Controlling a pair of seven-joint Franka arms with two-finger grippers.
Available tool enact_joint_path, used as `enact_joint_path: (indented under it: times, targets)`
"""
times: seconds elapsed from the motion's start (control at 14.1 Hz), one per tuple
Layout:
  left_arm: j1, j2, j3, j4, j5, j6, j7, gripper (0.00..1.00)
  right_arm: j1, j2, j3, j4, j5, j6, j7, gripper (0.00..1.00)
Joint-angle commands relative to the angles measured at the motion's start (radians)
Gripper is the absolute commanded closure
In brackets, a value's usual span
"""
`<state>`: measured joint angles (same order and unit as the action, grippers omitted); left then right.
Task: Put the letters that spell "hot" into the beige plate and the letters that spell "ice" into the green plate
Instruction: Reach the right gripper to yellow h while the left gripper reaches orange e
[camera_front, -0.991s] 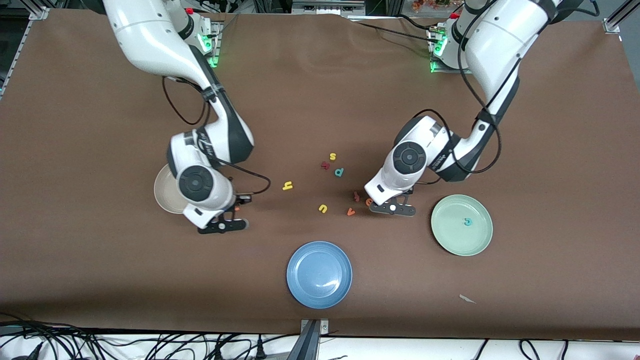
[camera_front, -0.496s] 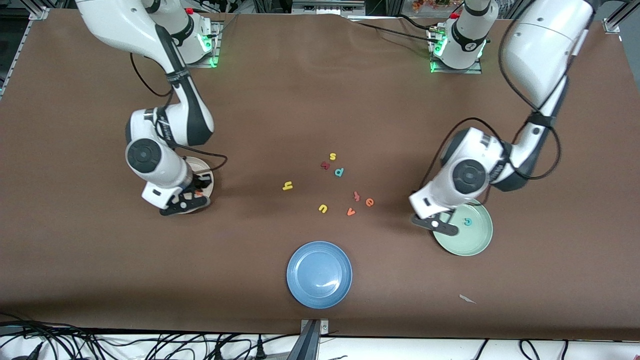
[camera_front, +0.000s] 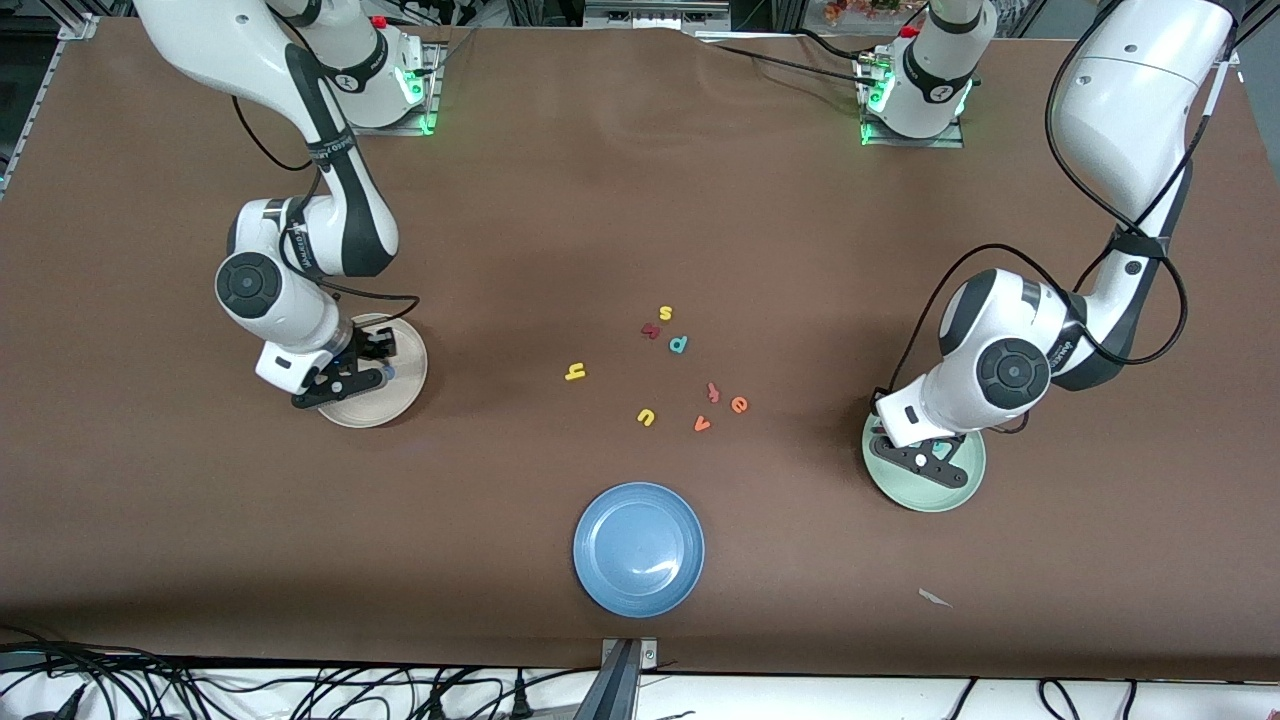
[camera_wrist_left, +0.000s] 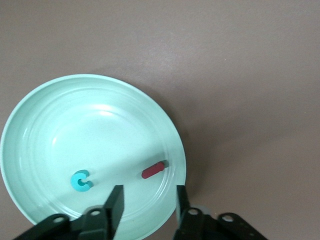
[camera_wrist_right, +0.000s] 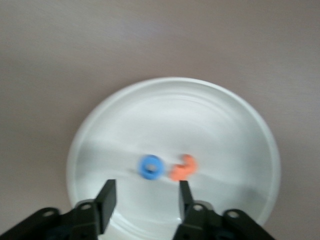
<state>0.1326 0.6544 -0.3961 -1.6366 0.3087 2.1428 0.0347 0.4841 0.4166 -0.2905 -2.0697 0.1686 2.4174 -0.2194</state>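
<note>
Release step, both arms. Right gripper (camera_front: 340, 385) hangs over the round cream-beige plate (camera_front: 405, 395), fingers parted and empty, blue foam ring "o" (camera_wrist_right: 150, 167) and orange "t" (camera_wrist_right: 183, 168) lying inside. At the counter's centre the yellow "h" (camera_front: 574, 372) and, toward four o'clock from it, the orange-red "e" (camera_front: 738, 404) need fetching next. Left gripper (camera_front: 925, 462) is over the pale mint-green plate (camera_front: 965, 487), fingers apart, teal "c" (camera_wrist_left: 80, 181) and dark red "i" (camera_wrist_left: 153, 170) dropped in.

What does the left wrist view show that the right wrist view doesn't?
Only the left wrist view: the green plate holding the teal c and the red i, under the open left gripper. Only the right wrist view: the beige plate holding the blue o and the orange t, under the open right gripper. Both: the brown table and two letters in a plate.
</note>
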Motion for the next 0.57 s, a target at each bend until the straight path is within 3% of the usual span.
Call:
enact_joint_path:
  times: [0.0, 0.21, 0.5]
  targets:
    - [-0.013, -0.010, -0.016, 0.017, 0.007, -0.007, -0.001, 0.00, 0.011, -0.033, 0.071, 0.006, 0.058, 0.006, 0.145, 0.00]
    - [-0.043, -0.009, -0.043, 0.015, -0.066, -0.011, -0.116, 0.00, 0.030, 0.004, 0.152, 0.075, 0.058, 0.015, 0.416, 0.00]
    - [-0.172, 0.023, -0.038, 0.024, -0.057, 0.005, -0.318, 0.00, 0.128, 0.108, 0.159, 0.199, 0.048, 0.015, 0.713, 0.00]
